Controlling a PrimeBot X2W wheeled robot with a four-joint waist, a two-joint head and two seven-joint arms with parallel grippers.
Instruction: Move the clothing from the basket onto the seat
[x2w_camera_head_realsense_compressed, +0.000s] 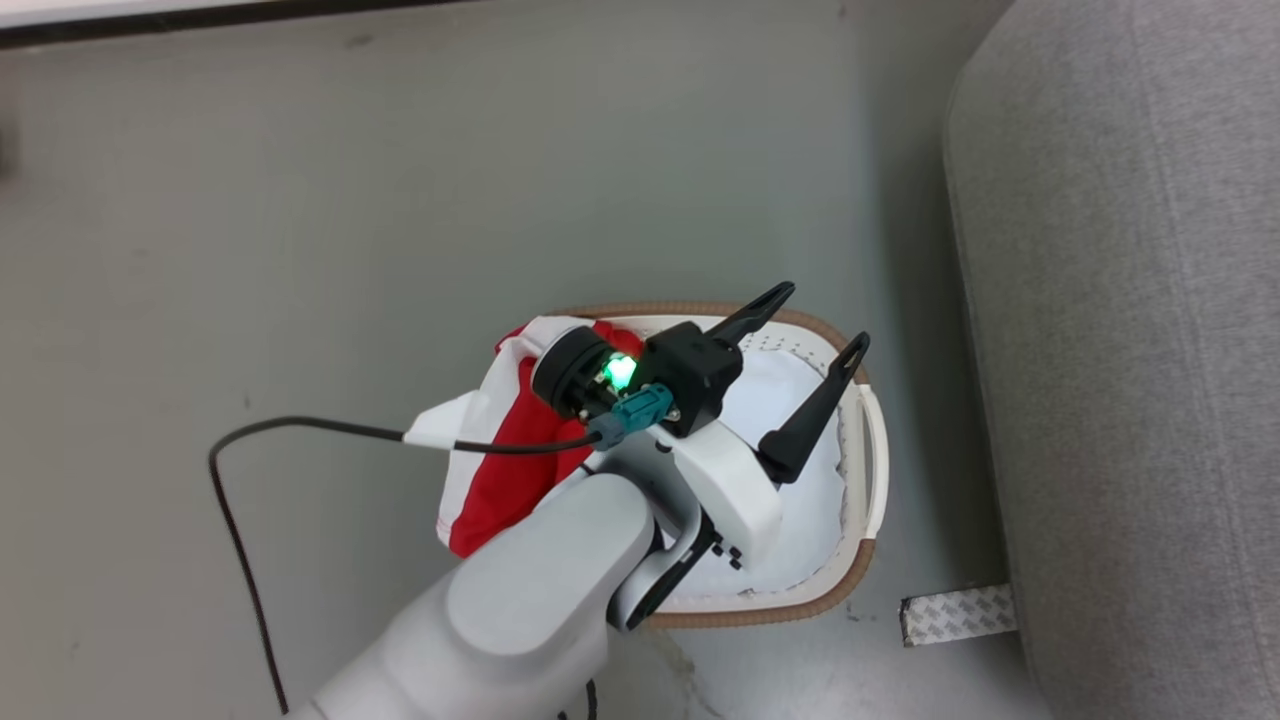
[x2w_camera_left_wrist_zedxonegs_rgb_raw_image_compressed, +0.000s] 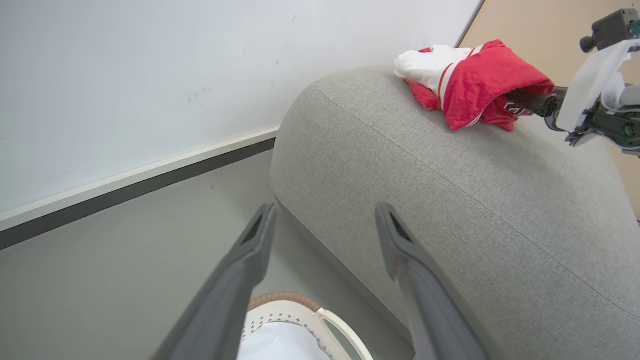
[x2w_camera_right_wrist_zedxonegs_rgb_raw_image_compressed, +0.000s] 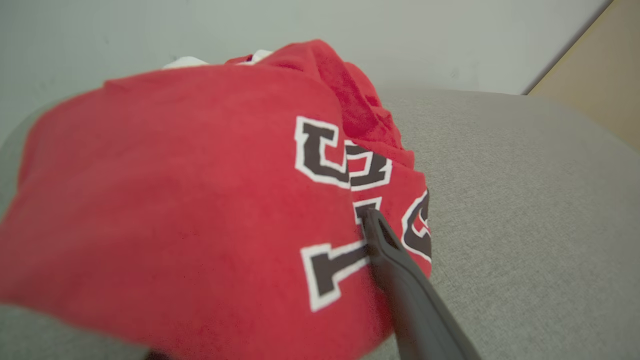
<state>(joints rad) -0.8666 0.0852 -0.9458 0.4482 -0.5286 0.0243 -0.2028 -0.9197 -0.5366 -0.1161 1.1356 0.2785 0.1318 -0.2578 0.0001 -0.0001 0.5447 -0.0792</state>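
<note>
grey-green floor (x2w_camera_head_realsense_compressed: 300, 200) runs up to a pale wall. the light-grey seat (x2w_camera_head_realsense_compressed: 1130, 350) lies along the robot's right, and the oval basket (x2w_camera_head_realsense_compressed: 878, 470) stands on the floor just beside it. one lettered garment (x2w_camera_left_wrist_zedxonegs_rgb_raw_image_compressed: 475, 80) lies bunched on top of the seat, with the right pincer (x2w_camera_left_wrist_zedxonegs_rgb_raw_image_compressed: 522, 100) at it. its visible finger (x2w_camera_right_wrist_zedxonegs_rgb_raw_image_compressed: 400, 270) rests against the lettering, well off that view's middle, and the other is hidden under the cloth, so i read the jaws as apart, not clamped.

more red and white clothing (x2w_camera_head_realsense_compressed: 500, 470) is draped over the basket's left rim, part inside and part hanging outside, next to a white cushion (x2w_camera_head_realsense_compressed: 775, 395) in the basket. the left pincer (x2w_camera_head_realsense_compressed: 822, 318) hovers over the basket, jaws wide apart and empty, fingers pointing toward the seat. so this clothing lies behind and to the left of that pincer's wrist, away from where the fingers aim, with its long axis running along the left rim. the left arm is plainly the nearer one. i judge it must turn round toward the left rim and come down across the cloth's length.
</note>
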